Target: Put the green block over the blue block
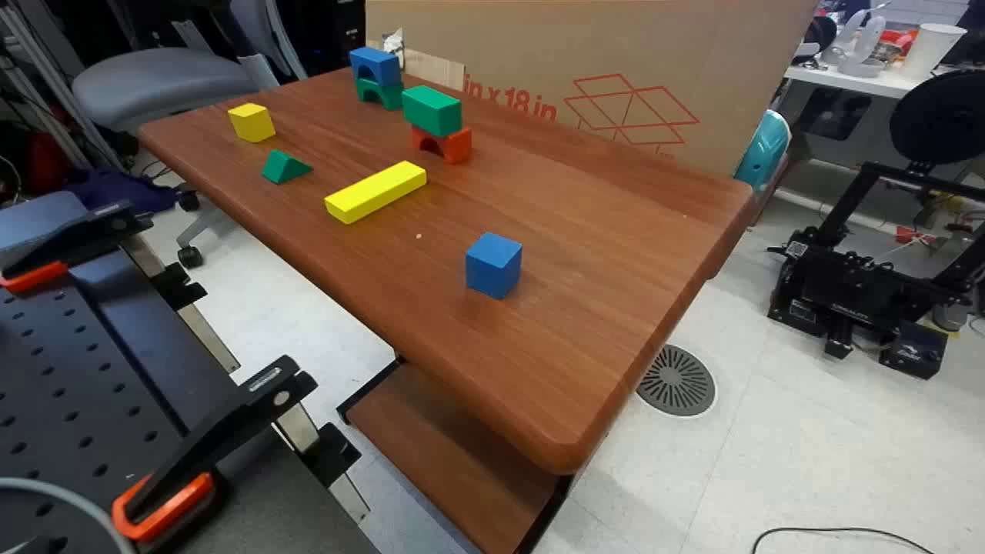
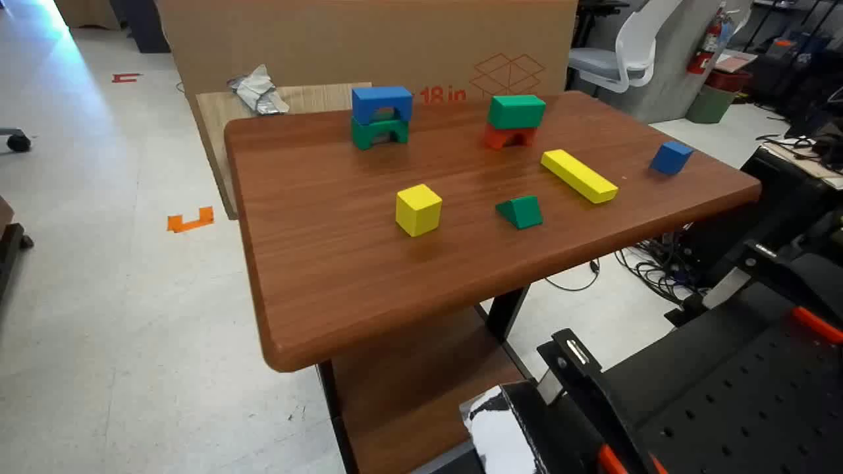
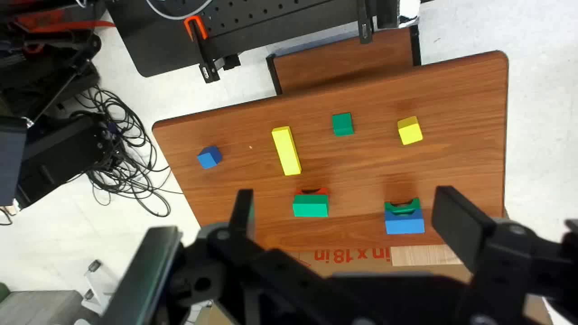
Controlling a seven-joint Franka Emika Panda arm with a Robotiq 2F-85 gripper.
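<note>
Spread wide and empty, the end effector [image 3: 347,214] is poised above the bench [image 3: 361,167], the green block [image 3: 310,206] framed between its jaws.
In the wrist view it is seen left of centre, carried on a red arch [image 1: 457,147], its long axis roughly along the jaws' closing line; a quarter turn may be needed for a grip across its width. The blue block [image 3: 209,157] is set well apart, farther left; the drop to either cannot be judged.
</note>
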